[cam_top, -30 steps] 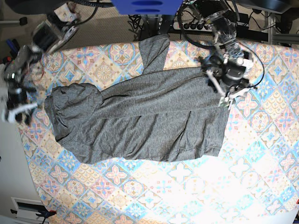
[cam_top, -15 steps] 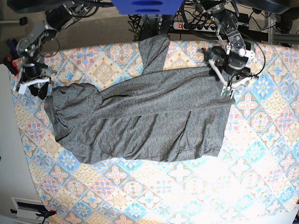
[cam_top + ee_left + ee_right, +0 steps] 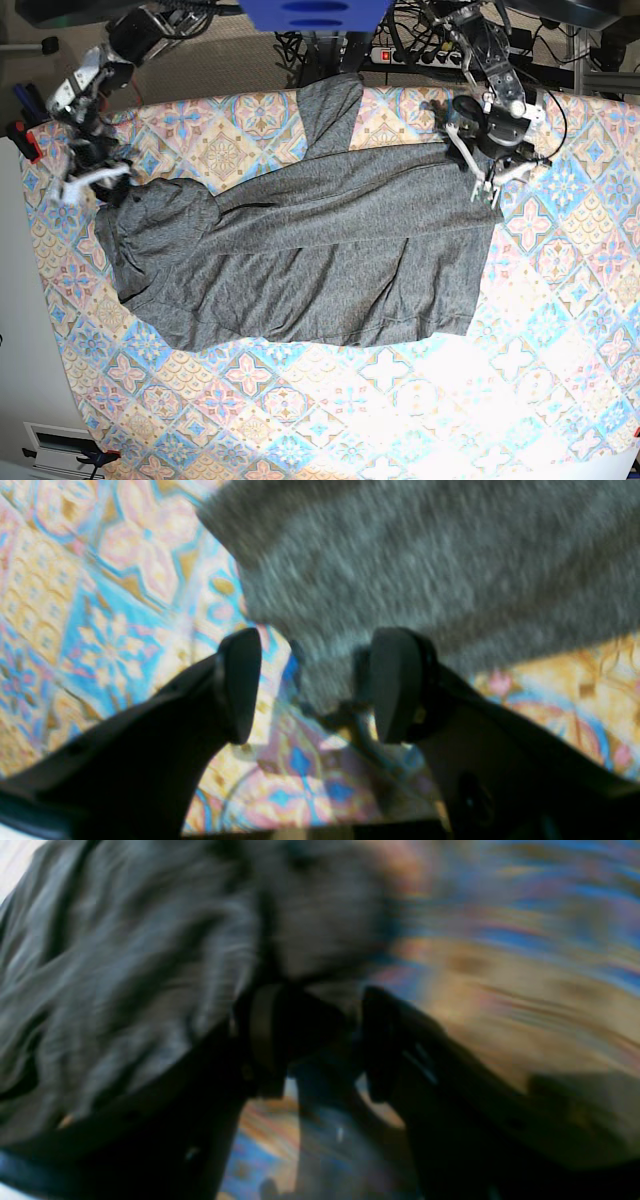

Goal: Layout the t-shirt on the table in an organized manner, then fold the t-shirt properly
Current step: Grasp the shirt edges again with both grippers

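Observation:
The dark grey t-shirt point(image 3: 300, 250) lies spread across the middle of the table point(image 3: 560, 320), with one part reaching up to the far edge. My left gripper point(image 3: 488, 188) is at the shirt's upper right corner. In the left wrist view it point(image 3: 317, 690) is open, with the corner of the shirt point(image 3: 425, 565) reaching down between its fingers. My right gripper point(image 3: 95, 182) is at the shirt's left edge. The right wrist view is blurred; there the gripper point(image 3: 352, 1040) stands a little open, with bunched shirt fabric point(image 3: 125, 965) to its left and just above the gap.
The patterned table cloth ends at the left point(image 3: 45, 300) and far edges. A power strip and cables point(image 3: 410, 55) lie behind the table. A blue object point(image 3: 315, 12) hangs over the far edge.
My right gripper swung from off the table's left side up and in to the shirt's left edge. My left gripper moved up along the shirt's right edge to its upper corner.

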{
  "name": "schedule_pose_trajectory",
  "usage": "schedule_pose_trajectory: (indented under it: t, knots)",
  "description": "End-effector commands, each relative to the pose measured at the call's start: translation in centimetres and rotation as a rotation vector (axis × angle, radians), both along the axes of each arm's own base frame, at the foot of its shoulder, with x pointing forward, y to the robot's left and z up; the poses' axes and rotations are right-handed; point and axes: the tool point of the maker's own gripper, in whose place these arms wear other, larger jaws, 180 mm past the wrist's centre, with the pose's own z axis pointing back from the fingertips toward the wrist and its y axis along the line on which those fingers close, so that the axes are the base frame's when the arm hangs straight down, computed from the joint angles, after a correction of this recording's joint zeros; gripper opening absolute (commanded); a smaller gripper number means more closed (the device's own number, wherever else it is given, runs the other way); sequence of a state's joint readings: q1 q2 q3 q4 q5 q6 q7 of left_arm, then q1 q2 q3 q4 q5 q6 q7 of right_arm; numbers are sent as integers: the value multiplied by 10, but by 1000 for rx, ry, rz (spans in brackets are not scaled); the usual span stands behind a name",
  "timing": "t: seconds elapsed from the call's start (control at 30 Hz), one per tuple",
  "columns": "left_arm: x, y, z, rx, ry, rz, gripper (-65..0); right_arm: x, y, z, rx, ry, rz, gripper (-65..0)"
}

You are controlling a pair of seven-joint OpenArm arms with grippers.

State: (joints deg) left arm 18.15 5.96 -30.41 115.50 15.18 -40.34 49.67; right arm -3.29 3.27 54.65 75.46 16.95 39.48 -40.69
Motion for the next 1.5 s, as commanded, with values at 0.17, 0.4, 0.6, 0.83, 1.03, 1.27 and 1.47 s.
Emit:
schedule_pose_trajectory:
  t: [0.17, 0.4, 0.6, 0.83, 1.03, 1.27, 1.47]
  knots:
    - [5, 26, 20, -85, -124, 122, -300, 12, 14, 9, 6, -40, 38, -421]
    - [-10, 64, 23, -71, -96, 241, -300, 11, 14, 8, 6, -39, 38, -421]
    - [-24, 107, -7, -141, 45, 387, -299, 10, 14, 7, 6, -36, 38, -421]
    - [-15, 107, -26, -243, 131, 385, -298, 10, 14, 7, 6, -36, 40, -421]
    - [16, 78, -22, -256, 116, 269, -298, 10, 14, 7, 6, -36, 40, -421]
    - [39, 56, -15, -328, 57, 226, -299, 10, 14, 7, 6, -36, 40, -421]
    - [52, 51, -41, -412, 125, 227, -299, 10, 14, 7, 6, -36, 40, -421]
